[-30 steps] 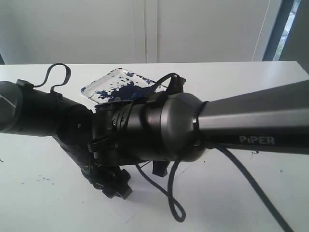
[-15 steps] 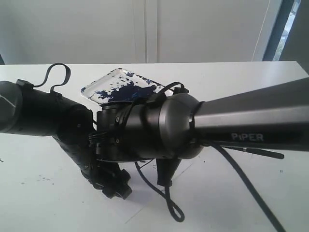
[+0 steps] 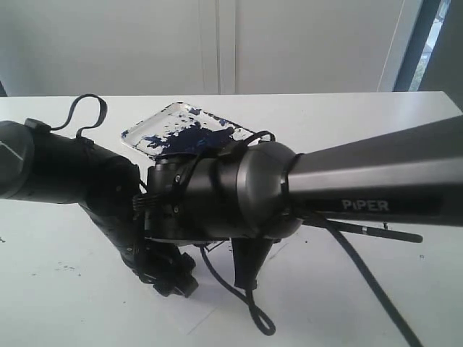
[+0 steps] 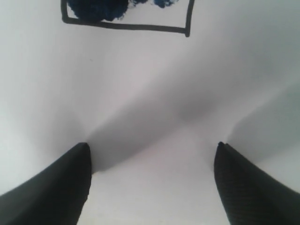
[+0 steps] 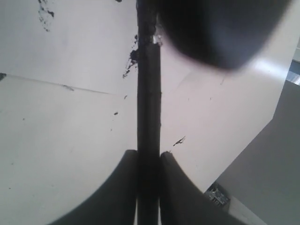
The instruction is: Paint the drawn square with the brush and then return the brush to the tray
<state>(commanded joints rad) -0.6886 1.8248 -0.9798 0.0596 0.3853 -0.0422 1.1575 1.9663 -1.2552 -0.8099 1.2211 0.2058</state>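
Clear tray point(image 3: 148, 129) smeared dark blue, brush point(image 5: 149, 103) clamped in right jaws

The tray point(image 3: 154, 124) looks like clear, glossy plastic, the paper point(image 4: 140, 89) smooth matt white, the brush point(image 5: 148, 93) matt black.
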